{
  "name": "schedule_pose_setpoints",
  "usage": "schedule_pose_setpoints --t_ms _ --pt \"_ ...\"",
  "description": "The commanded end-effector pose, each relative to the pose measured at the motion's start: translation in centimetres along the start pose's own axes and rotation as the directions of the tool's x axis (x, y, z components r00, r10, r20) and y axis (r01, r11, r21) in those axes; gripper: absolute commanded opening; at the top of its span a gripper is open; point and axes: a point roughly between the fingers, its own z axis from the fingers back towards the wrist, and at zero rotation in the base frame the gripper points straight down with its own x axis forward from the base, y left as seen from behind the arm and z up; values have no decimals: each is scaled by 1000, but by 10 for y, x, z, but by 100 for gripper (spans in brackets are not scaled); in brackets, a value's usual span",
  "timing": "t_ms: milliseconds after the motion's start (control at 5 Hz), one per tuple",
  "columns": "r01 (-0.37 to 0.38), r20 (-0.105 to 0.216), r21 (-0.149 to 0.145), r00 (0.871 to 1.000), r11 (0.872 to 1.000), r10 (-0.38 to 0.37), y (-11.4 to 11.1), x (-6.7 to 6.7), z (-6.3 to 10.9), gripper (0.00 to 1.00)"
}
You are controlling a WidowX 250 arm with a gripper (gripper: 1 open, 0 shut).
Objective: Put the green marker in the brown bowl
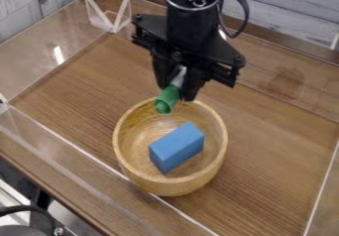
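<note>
Surface: while the gripper (pixel 176 84) hangs over it, we see a brown wood-grain table (pixel 279 131) spreading out on every side below the fingers.
Walls: clear plastic panels (pixel 27 141) stand around the table, well out from the gripper to its left, front and back.
Room: behind the arm we make out a pale backdrop; the near-left corner is too dark to read.
Arm: black, coming down from the top edge, gripper pointing steeply down.
Gripper state: we read the jaws as pinched tight on the green marker (pixel 169 97).
Green marker: held between the fingers, tilted, green cap end poking out below them; the barrel is mostly hidden by the fingers.
Brown bowl: the brown bowl (pixel 127 147) sits on the table directly below and slightly in front of the gripper.
Marker vs bowl: cap end hangs just above the bowl's back rim; we cannot tell whether it touches.
Blue block: a blue block (pixel 176 147) lies inside the bowl, below the marker tip and apart from it.
</note>
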Motion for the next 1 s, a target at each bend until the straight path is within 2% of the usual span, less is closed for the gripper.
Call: schedule_pose_setpoints --t_ms 0,800 --pt "-8 24 -6 1000 1000 9 6 6 3 0" --pt "-30 22 17 999 999 30 34 20 -5 0"
